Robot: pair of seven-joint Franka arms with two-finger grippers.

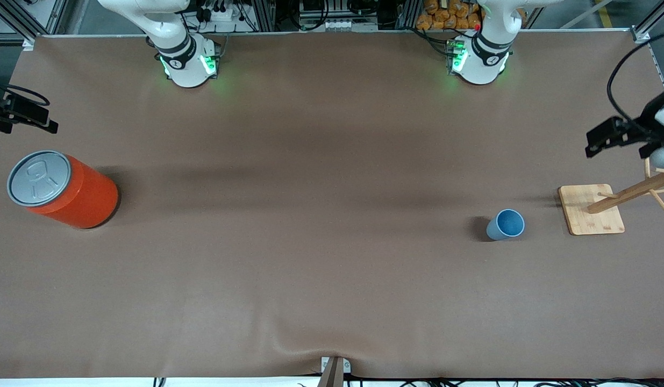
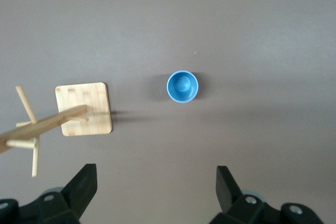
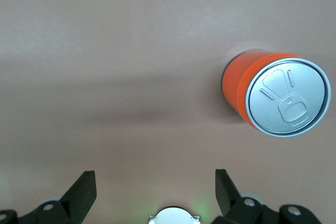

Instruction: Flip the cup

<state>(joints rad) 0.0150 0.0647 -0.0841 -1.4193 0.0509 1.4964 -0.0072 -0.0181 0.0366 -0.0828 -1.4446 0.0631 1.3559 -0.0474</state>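
The small light-blue cup (image 1: 506, 224) stands upright on the brown table toward the left arm's end, its deeper blue inside showing through the mouth. The left wrist view looks straight down into the cup (image 2: 182, 86). My left gripper (image 1: 611, 137) hangs high over that end of the table, above the wooden rack, open and empty (image 2: 156, 174); the cup lies well clear of its fingers. My right gripper (image 1: 20, 113) waits high over the right arm's end, also open and empty (image 3: 156, 179).
A wooden peg rack on a square bamboo base (image 1: 590, 209) (image 2: 84, 108) stands beside the cup, closer to the table's end. A big orange can with a grey pull-tab lid (image 1: 68, 191) (image 3: 273, 95) stands at the right arm's end.
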